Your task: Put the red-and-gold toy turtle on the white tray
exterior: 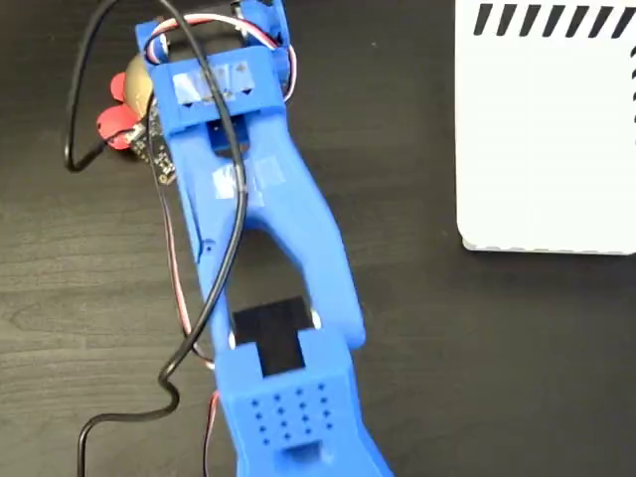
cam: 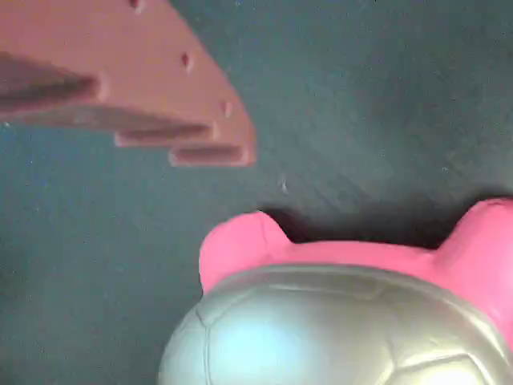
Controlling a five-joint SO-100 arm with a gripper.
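In the wrist view one reddish finger [cam: 144,88] of the claw juts in from the upper left, its stepped tip hanging above the dark table [cam: 377,96]; only this one finger shows, so I cannot tell whether the claw is released or clenched, and nothing is seen gripped in it. Just below and to the right of that fingertip, apart from it, lies the red-and-gold toy turtle [cam: 337,321], filling the lower edge of the wrist view with its shiny domed shell and two pink-red limbs poking out behind. In the fixed view the blue arm [exterior: 268,229] reaches up toward the top left and covers most of the turtle [exterior: 127,104]; only a bit of gold shell and red limbs peek out at the arm's left side. Far across the table, at the upper right, sits the white tray [exterior: 547,139], stripes along its top edge. One turtle, one tray, one arm.
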